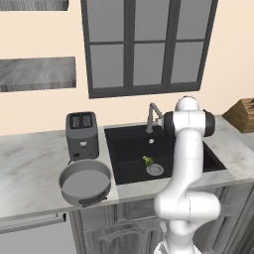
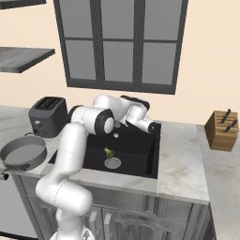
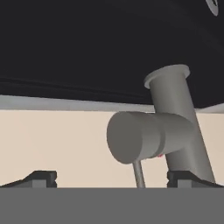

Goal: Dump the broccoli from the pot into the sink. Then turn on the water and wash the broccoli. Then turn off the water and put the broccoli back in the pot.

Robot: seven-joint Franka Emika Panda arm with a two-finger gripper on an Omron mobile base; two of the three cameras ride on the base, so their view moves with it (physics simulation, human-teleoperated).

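Observation:
The broccoli (image 1: 147, 160) (image 2: 108, 152) lies on the floor of the black sink (image 1: 129, 149) (image 2: 136, 154), right beside the round silver drain (image 1: 155, 169). On the counter left of the sink stands the grey pot (image 1: 84, 181) (image 2: 22, 153), upright with nothing in it. My gripper (image 3: 113, 178) is open and held close to the faucet (image 3: 175, 113) (image 1: 153, 115) at the sink's back edge. The faucet's round handle (image 3: 133, 135) sits just ahead of my fingertips (image 3: 41, 178), and its thin lever lies between them. I see no water running from the spout.
A dark two-slot toaster (image 1: 82, 134) (image 2: 47, 115) stands behind the pot. A wooden knife block (image 1: 242, 115) (image 2: 222, 130) sits on the counter at the far right. A window is on the wall behind the sink.

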